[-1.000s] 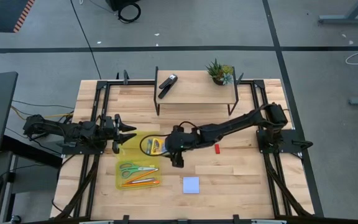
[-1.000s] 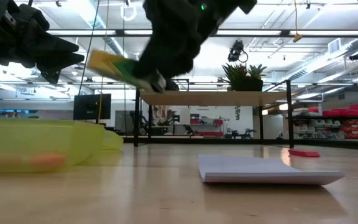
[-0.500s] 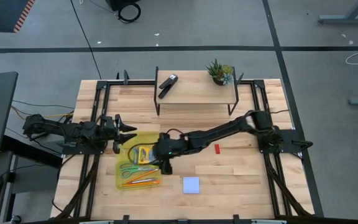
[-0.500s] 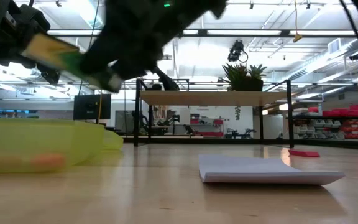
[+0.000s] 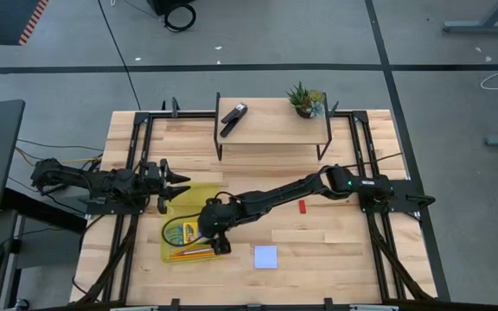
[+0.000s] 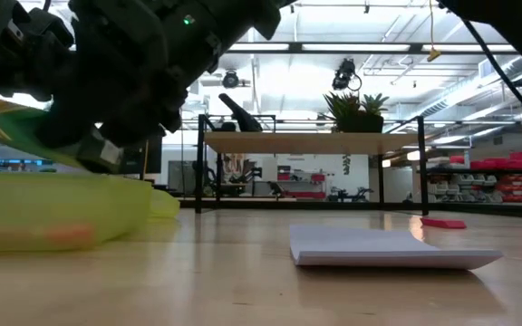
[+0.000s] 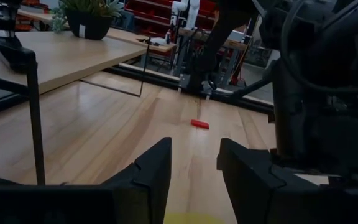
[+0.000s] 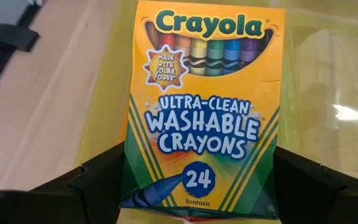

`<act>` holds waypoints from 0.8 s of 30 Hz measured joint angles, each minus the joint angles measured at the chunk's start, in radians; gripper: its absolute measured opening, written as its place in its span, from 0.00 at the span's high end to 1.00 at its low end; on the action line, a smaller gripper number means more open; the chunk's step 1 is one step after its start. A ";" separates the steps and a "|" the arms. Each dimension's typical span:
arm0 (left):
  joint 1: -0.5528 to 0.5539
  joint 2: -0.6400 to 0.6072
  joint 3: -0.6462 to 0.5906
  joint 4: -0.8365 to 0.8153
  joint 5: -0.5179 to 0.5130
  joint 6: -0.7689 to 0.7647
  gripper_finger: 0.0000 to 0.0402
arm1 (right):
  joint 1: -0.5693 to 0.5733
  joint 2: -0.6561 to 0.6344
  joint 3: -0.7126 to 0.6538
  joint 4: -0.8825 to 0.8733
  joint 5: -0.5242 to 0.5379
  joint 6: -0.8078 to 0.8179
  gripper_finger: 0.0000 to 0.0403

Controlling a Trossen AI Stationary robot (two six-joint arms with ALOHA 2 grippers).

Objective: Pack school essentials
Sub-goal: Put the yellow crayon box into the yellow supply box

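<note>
My right gripper [image 5: 207,230] reaches across from the right side and is shut on the yellow-green crayon box [image 5: 188,231], above the yellow-green tray [image 5: 164,246]. The right wrist view shows the box [image 8: 204,93] face up over the tray [image 8: 334,93]. Orange pencils [image 5: 197,253] lie in the tray's near part; the scissors are partly hidden. The tiny red block [image 5: 302,206] and the pale blue note pad [image 5: 265,257] lie flat on the table. My left gripper [image 5: 178,186] hangs open at the tray's far left corner. My right gripper pinches the crayon box at its bottom end [image 8: 194,186], one finger [image 8: 98,180] on each long side. The fingers slant down from the table's right. The box [image 6: 7,136] is lifted clear above the tray's rim [image 6: 62,181], face up and tilted.
A low wooden shelf [image 5: 271,130] stands at the far side, carrying a black stapler [image 5: 233,118] and a small potted plant [image 5: 305,99]. Bare tabletop lies right of the note pad and around the red block [image 7: 199,124].
My right gripper has carried the crayon box toward the table's left edge and a little toward the near edge, from the tray's far right corner to over the tray's middle, and it has come lower. It has stayed shut on the box.
</note>
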 joint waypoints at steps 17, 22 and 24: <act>0.000 0.000 0.000 -0.001 0.000 -0.001 0.63 | 0.011 -0.001 -0.006 0.006 -0.072 0.000 0.17; 0.000 0.000 0.000 -0.001 0.000 -0.001 0.63 | 0.011 -0.002 -0.035 -0.001 -0.072 0.007 0.17; 0.000 0.000 0.000 -0.001 0.000 0.000 0.62 | 0.011 -0.002 -0.046 0.007 -0.072 0.007 0.17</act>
